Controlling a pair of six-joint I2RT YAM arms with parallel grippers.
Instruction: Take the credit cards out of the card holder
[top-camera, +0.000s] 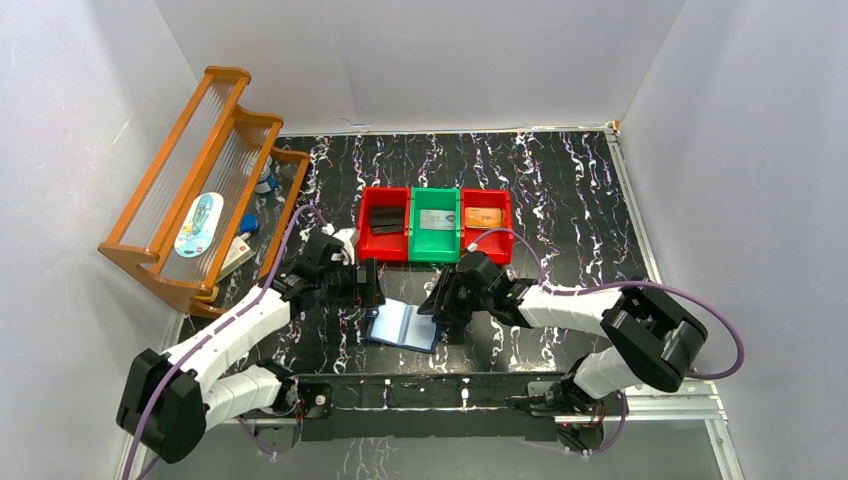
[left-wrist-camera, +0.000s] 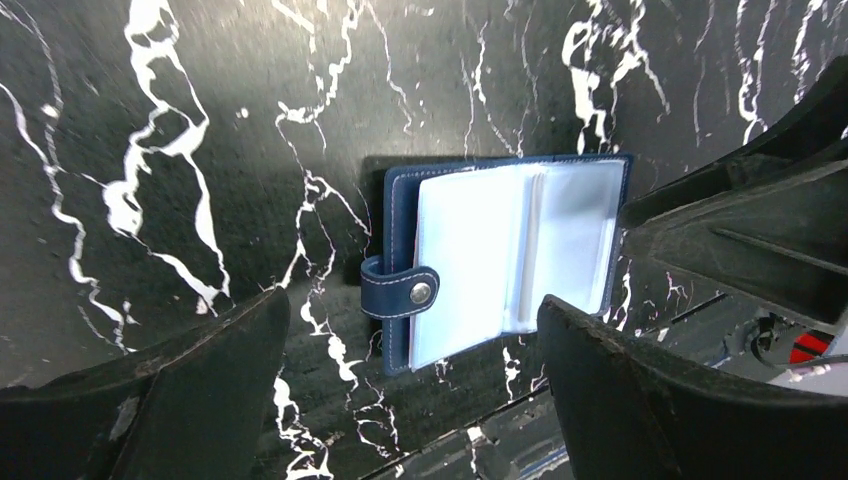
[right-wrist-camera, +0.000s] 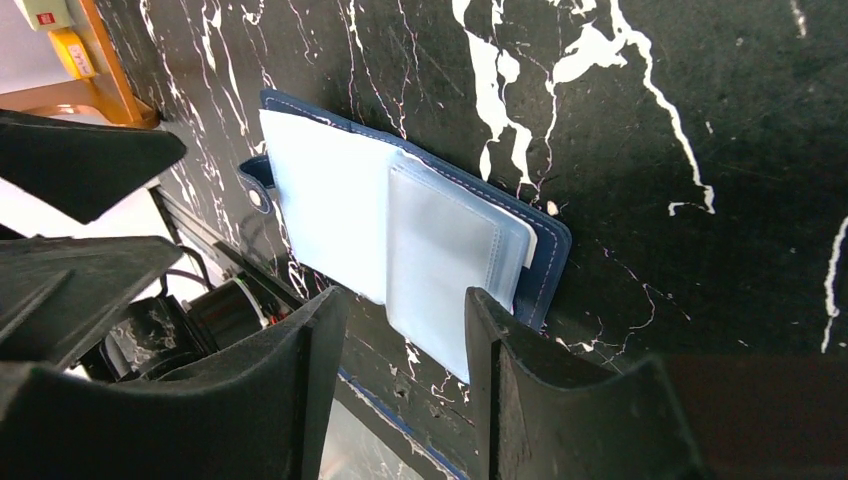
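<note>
The navy card holder (top-camera: 403, 326) lies open on the black marbled table, its pale clear sleeves (left-wrist-camera: 480, 262) up and its snap strap (left-wrist-camera: 400, 292) folded over the left cover. No card shows in the sleeves. A black credit card (top-camera: 385, 219) rests in the left red bin (top-camera: 372, 246). My left gripper (top-camera: 370, 290) hovers at the holder's left edge, open wide (left-wrist-camera: 410, 400) and holding nothing. At the holder's right edge my right gripper (top-camera: 441, 308) is open part-way (right-wrist-camera: 400, 345). A corner of the top sleeve (right-wrist-camera: 440, 270) shows between its fingers, and they are not pressed on it.
A green bin (top-camera: 437, 250) with a silver-grey card and a right red bin (top-camera: 503, 225) with an orange card stand behind the holder. A wooden rack (top-camera: 200, 180) with small items leans at the left wall. The metal base rail (top-camera: 420, 390) runs just in front of the holder.
</note>
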